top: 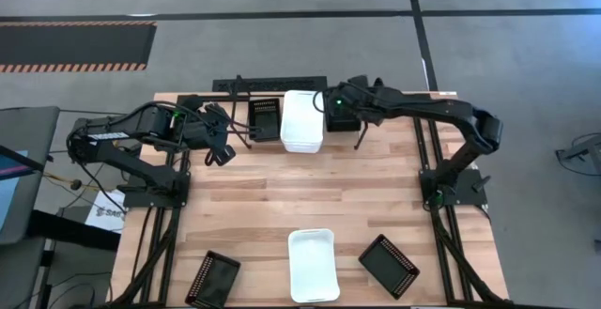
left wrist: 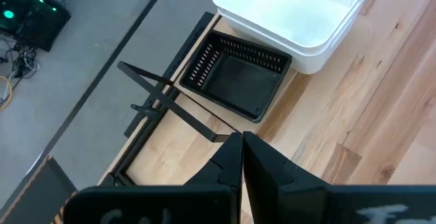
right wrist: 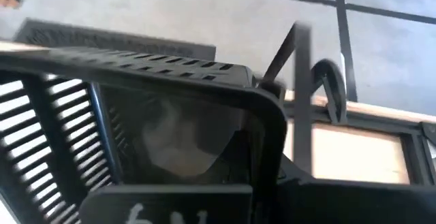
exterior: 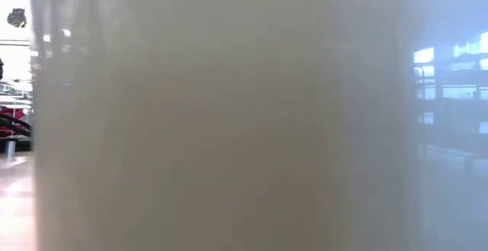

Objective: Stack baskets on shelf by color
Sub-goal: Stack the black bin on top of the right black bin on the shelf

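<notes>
The shelf [top: 272, 85] stands at the far edge of the table [top: 310, 192], and sorting by colour is visibly under way there. A stack of white baskets [top: 301, 119] sits at the shelf's middle. Just beside it, toward the left arm, a black basket [top: 264, 118] lies flat in its own bay, so the colours stay separate.

The right gripper [top: 340, 114] is at the shelf on the white stack's other side, fingers clamped on the rim of another black basket [right wrist: 136, 115]. The basket fills the wrist view and looks tilted, presumably to clear the upright dividers; whether it already rests on the shelf cannot be told.

The left gripper [left wrist: 242, 139] hovers near the shelf's left bay, fingers pressed together and holding nothing, apparently waiting.

Still unsorted at the table's near edge, well apart from the shelf: a white basket [top: 312, 265] flanked by two black baskets [top: 212, 278] [top: 389, 265].
</notes>
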Motion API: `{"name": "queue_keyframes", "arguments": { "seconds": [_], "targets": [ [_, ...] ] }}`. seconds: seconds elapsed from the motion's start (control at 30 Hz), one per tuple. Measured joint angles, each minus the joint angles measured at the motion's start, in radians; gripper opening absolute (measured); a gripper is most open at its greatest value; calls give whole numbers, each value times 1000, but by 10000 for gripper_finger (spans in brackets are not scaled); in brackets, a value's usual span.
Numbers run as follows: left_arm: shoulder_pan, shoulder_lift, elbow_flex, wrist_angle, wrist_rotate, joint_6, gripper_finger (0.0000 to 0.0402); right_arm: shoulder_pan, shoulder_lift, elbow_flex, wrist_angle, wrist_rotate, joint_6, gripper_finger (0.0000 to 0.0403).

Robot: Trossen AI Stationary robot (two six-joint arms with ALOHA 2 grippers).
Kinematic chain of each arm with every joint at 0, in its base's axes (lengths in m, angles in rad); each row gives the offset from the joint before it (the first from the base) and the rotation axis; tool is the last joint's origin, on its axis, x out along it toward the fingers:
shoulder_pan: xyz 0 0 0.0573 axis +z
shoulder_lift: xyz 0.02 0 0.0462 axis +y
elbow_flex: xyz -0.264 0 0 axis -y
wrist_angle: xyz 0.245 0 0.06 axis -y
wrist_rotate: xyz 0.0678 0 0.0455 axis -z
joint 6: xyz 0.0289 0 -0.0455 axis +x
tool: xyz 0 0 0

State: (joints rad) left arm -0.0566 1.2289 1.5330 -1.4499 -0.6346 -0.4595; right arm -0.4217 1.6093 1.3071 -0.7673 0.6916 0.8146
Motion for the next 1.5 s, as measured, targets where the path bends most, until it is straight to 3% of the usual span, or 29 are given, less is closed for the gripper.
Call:
{"name": "queue_keyframes", "arguments": {
  "seconds": [0.27, 0.77, 1.5],
  "targets": [
    [0, 0, 0, 0, 0, 0, 0, 13, 64, 0, 15, -76, 14, 0],
    [0, 0, 0, 0, 0, 10, 0, 19, -23, 29, 10, -97, 16, 0],
    [0, 0, 0, 1, 0, -5, 0, 29, -19, 29, -82, -162, 105, 0]
  ]
}}
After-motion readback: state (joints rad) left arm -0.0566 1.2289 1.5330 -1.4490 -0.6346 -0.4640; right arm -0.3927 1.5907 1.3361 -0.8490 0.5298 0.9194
